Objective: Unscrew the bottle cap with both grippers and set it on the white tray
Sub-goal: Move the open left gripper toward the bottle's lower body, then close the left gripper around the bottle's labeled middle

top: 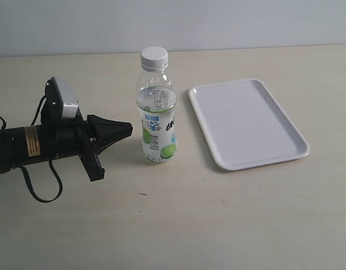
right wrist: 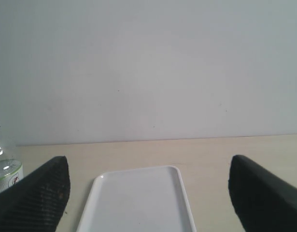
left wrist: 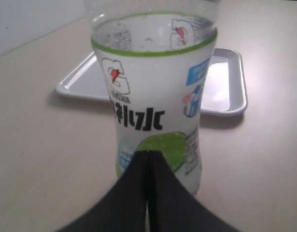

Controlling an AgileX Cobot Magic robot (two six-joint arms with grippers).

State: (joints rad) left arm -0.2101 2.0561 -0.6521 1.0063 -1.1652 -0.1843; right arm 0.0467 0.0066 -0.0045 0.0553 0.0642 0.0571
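I am pointing my left gripper (top: 126, 129), jaws shut on nothing, at the low part of the bottle (top: 157, 121) just left of the white tray (top: 248, 124), and holding my right gripper (right wrist: 148, 166) wide open and empty, ready for the bottle cap (top: 154, 56) sitting on top.

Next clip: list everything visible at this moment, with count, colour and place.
bottle: 1, clear with a white, blue and green label, upright mid-table
cap: 1, white, on the bottle's neck
tray: 1, white, flat on the table, right of the bottle
table: 1, beige, under everything
wall: 1, pale grey, behind the table
left gripper: 1, black, shut, left of the bottle, tips aimed at its label, just short of it
right gripper: 1, black, open, seen only in its wrist view, facing the tray
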